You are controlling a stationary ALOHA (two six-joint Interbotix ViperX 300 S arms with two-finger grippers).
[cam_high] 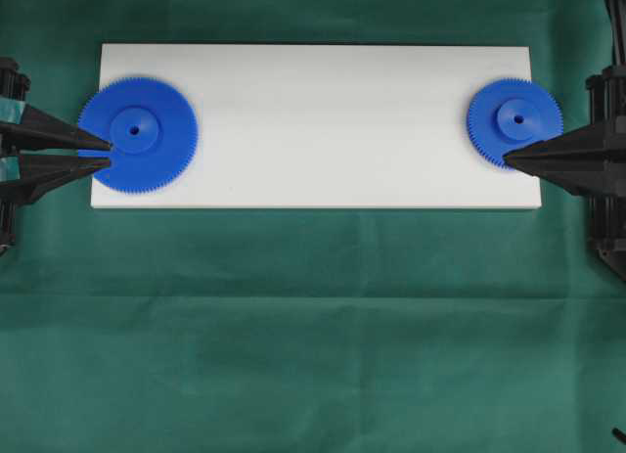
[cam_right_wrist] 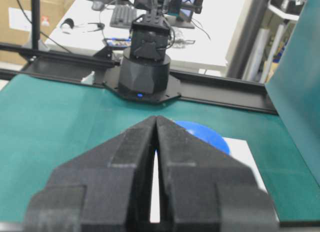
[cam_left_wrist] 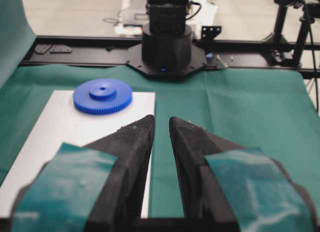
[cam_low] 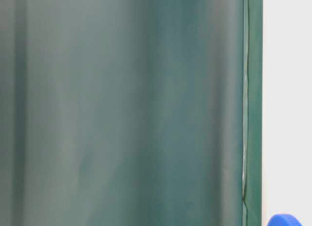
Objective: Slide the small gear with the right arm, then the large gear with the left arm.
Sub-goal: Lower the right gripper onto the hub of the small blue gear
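The large gear (cam_high: 138,134) lies at the white board's (cam_high: 323,120) left edge — left gripper (cam_high: 106,151) parted high above it; the small gear (cam_high: 514,121) sits at the right edge — right gripper (cam_high: 508,158) pressed closed.

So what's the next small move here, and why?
Probably draw the right gripper back, away from the board, not yet sliding the small gear. Its closed tips are still high above that gear's rim, both gears lie at the white board's ends, and the small one goes first.

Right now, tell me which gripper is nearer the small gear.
Right. The right gripper is high above the small gear rim; the left gripper is across the white board, above the large gear.
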